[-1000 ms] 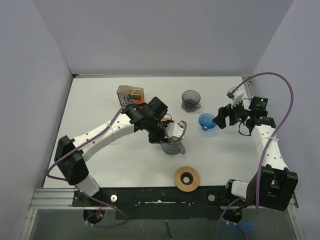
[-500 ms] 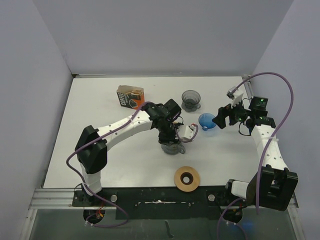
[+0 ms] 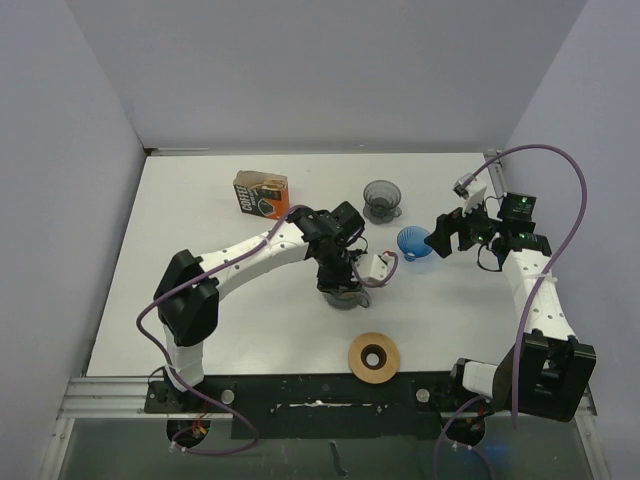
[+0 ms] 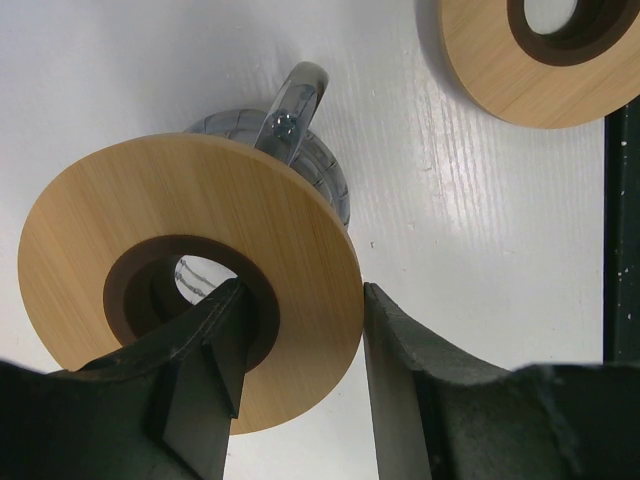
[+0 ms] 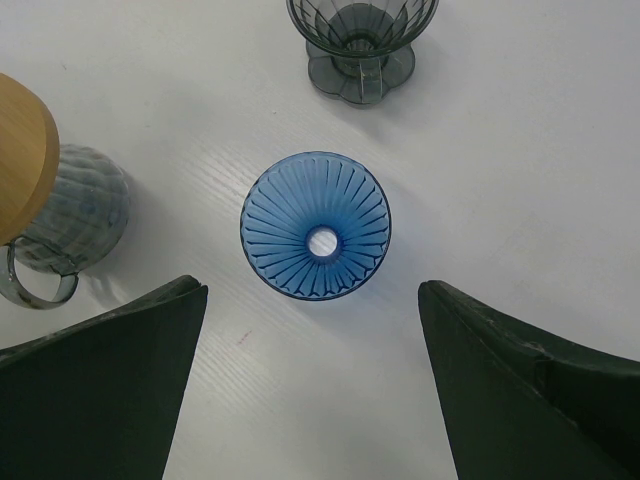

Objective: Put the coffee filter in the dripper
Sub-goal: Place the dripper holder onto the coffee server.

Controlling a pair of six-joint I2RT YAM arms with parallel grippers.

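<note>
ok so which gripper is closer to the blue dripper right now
Right. The right gripper hangs open just to the right of the blue dripper, pointing towards it. The left gripper is off to its left, clamping a wooden ring over the grey glass jug.

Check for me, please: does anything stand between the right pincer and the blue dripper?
Nothing visible does. The right pincer hangs open to the right of the blue dripper, pointing towards it. The grey dripper stands beyond it, and the wooden ring held by the left pincer is off to one side.

White table [image 3: 180,200] carries a coffee box [image 3: 261,193], grey dripper [image 3: 382,200], blue dripper [image 3: 414,243], wooden ring [image 3: 374,357]
</note>
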